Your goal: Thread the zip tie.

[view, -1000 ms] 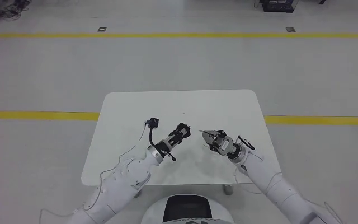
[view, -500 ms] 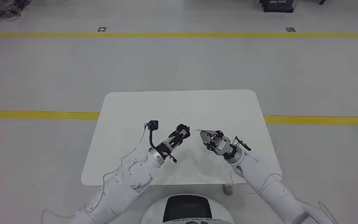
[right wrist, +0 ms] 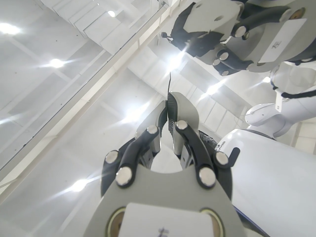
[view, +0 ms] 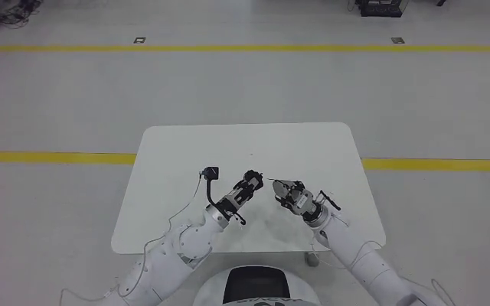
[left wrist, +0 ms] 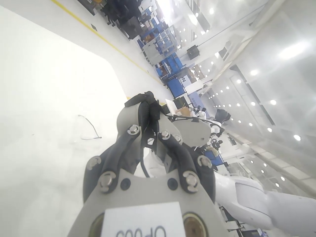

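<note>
Clearance is looking fine: both grippers are hovering over the front-middle of the white table (view: 321, 145). Bare tabletop is running out to the far edge and to both side edges, and the near edge is lying closest, under the forearms. Left gripper (view: 249, 182) and right gripper (view: 280, 186) are facing each other tip to tip, near but apart, so the tight spot is the gap between them, not the table rim. Both are angling upward off the tabletop. Right gripper is clenching the zip tie (right wrist: 169, 82): its pads are pressing together on the thin black strap. A short tapered tail is sticking out past the fingertips and pointing at the left gripper. In the top view that tail is showing as a thin dark line bridging part of the gap. Left gripper is clamping down too, fingers closed on black material, with a small black end poking out of its tips toward the right gripper. That end is reading as the zip tie's head, though the grip point itself is hiding behind the fingers. In the right wrist view, tail tip and head end are sitting near each other, apart. A thin dark curved strand (left wrist: 89, 127) is lying loose on the table beyond the left gripper, well apart from both grippers. Yellow floor line (view: 69, 157) is running past the table on either side.
</note>
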{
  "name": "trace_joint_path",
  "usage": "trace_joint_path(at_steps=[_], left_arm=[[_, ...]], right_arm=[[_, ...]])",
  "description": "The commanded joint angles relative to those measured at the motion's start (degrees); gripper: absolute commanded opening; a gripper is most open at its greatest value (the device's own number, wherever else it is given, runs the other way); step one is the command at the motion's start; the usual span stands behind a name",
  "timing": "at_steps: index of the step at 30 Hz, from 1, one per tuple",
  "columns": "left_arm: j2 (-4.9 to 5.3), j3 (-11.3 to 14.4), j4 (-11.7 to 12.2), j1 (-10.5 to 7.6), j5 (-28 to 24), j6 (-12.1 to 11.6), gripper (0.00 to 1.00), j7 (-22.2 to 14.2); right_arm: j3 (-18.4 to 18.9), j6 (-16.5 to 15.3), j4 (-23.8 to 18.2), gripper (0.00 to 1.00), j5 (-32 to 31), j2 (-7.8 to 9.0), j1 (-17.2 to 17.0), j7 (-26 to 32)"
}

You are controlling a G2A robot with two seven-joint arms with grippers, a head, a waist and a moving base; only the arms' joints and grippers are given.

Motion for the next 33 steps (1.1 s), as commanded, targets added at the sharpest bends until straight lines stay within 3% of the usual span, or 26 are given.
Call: trace_joint_path(at_steps=[1, 14, 33], left_arm=[[0.0, 0.1, 0.1, -0.09, 0.0, 0.0, 0.0, 0.2], [0.25, 0.7, -0.2, -0.13, -0.9, 0.0, 0.0, 0.2], [0.89, 1.7, -0.7, -0.45, -1.4, 0.0, 0.0, 0.2]], right_arm=[[-0.2, 0.0, 0.8, 0.0, 0.0, -0.34, 0.3, 0.7], [-0.4, 0.0, 4.2, 0.0, 0.0, -2.02, 1.9, 2.0], [0.0, 0.0, 5.0, 0.0, 0.0, -2.85, 2.0, 2.0]])
